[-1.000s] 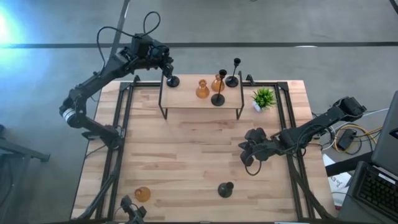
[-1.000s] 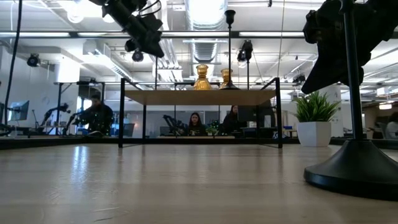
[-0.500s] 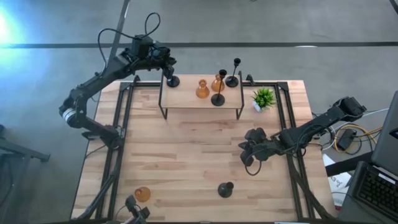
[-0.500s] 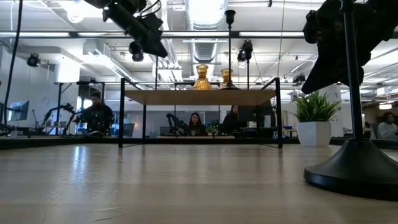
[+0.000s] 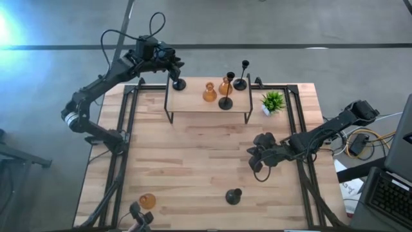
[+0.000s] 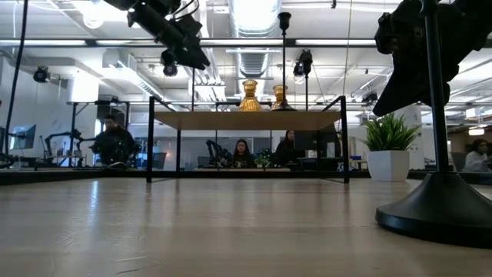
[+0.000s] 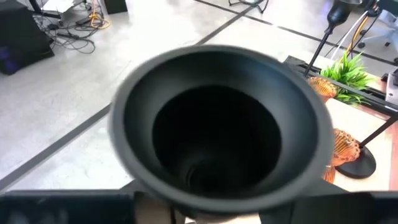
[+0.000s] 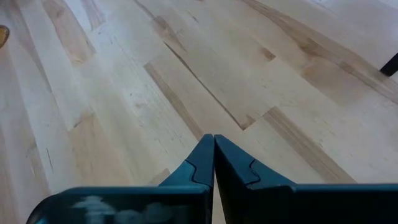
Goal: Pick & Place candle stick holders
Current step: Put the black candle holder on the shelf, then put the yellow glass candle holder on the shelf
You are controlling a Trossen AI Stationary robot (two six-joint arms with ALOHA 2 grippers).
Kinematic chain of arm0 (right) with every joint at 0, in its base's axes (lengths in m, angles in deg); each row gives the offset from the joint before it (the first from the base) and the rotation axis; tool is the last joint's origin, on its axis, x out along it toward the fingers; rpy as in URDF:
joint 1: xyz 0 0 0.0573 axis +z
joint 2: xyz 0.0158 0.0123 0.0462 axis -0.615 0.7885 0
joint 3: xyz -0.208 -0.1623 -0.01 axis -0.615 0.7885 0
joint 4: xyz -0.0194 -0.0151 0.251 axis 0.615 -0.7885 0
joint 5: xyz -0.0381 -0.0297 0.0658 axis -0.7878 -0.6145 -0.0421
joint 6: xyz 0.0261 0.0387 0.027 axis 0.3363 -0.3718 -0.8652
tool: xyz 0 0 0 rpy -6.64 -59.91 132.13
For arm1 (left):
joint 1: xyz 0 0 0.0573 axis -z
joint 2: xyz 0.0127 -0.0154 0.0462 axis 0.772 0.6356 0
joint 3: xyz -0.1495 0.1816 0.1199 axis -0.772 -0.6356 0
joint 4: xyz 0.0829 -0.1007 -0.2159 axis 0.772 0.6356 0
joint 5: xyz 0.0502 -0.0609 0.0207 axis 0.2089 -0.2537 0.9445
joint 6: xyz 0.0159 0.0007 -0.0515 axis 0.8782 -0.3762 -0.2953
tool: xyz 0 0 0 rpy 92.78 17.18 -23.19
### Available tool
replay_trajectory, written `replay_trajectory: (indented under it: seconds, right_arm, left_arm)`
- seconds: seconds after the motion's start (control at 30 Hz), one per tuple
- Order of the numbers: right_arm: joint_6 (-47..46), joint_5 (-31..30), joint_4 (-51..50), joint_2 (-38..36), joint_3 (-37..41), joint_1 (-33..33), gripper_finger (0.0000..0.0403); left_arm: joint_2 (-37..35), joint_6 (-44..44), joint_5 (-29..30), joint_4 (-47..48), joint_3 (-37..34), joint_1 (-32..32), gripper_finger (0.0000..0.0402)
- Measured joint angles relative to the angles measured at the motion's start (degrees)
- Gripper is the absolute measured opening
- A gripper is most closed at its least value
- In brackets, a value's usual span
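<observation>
Left hand (image 5: 172, 66) is poised over a black holder (image 5: 178, 84) on the shelf (image 5: 193, 106), grip undeterminable; right hand (image 5: 260, 154) is clenched over the tabletop (image 5: 193, 167).

left pincer (image 5: 172, 69) fingers hidden behind black holder's cup (image 7: 221, 127) — seemingly blurred, near holder (image 6: 438, 131) cropped

A raised shelf (image 5: 207, 105) sits at the table's (image 5: 193, 167) upper middle, bearing five candle stick holders (image 5: 210, 93); a plant (image 5: 273, 102) stands right of it; two more holders (image 5: 233, 196) lie near the bottom edge.

Left hand (image 5: 172, 67) raised; right hand (image 8: 213, 163) low (fingers together).
</observation>
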Motion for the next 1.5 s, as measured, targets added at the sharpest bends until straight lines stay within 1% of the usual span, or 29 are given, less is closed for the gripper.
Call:
replay_trajectory:
  seconds: [0.17, 0.3, 0.53, 0.67, 0.77, 0.87, 1.07, 1.2, 1.3, 1.37, 1.43, 1.5]
  right_arm:
    - [0.0, 0.0, 0.0, 0.0, 0.0, 0.0, 0.0008]
    - [0.0, 0.2, 0.0, 0.0, 0.0, 0.0, 0.0008]
    - [0.0, 0.2, 0.0, 0.0, 0.0, 0.0, 0.0008]
    - [0.0, 0.2, 0.0, 0.0, 0.0, 0.0, 0.0008]
    - [0.0, 0.2, 0.0, 0.0, 0.0, 0.0, 0.0008]
    - [0.0, 0.2, 0.0, 0.0, 0.0, 0.0, 0.0008]
    - [0.0, 0.2, 0.0, 0.0, 0.0, 0.0, 0.0008]
    - [0.0, 0.2, 0.0, 0.0, 0.0, 0.0, 0.0008]
    - [0.2, 0.2, 0.0, 0.0, 0.0, 0.0, 0.0008]
    - [0.2, 0.2, 0.0, 0.0, 0.0, 0.0, 0.0008]
    - [0.2, 0.1, 0.0, 0.0, 0.0, 0.0, 0.0008]
    - [0.2, 0.1, 0.0, 0.0, 0.0, 0.0, 0.0008]
  left_arm:
    - [-0.3, 0.0, 0.0, 0.5, 0.0, 0.0, 0.0193]
    - [-0.8, 0.6, 0.1, 3.2, 0.5, 0.0, 0.0228]
    - [-2.3, 3.5, 0.6, 9.3, 2.7, -0.1, 0.0271]
    - [-3.9, 4.4, 1.1, 12.8, 3.6, -0.2, 0.0280]
    - [-5.6, 5.3, 2.6, 16.5, 4.3, -0.3, 0.0280]
    - [-7.1, 5.9, 3.4, 22.2, 5.2, -0.3, 0.0280]
    - [-10.3, 4.4, 2.8, 34.2, 8.2, -0.3, 0.0278]
    - [-11.9, 3.4, -2.2, 44.7, 10.7, -0.2, 0.0278]
    - [-13.4, 2.8, -9.5, 51.2, 11.1, 0.2, 0.0278]
    - [-14.4, 2.0, -15.1, 53.9, 11.1, 1.3, 0.0278]
    - [-15.3, 1.0, -20.3, 55.9, 10.7, 3.3, 0.0278]
    - [-16.6, 0.8, -23.6, 56.8, 9.5, 6.5, 0.0278]
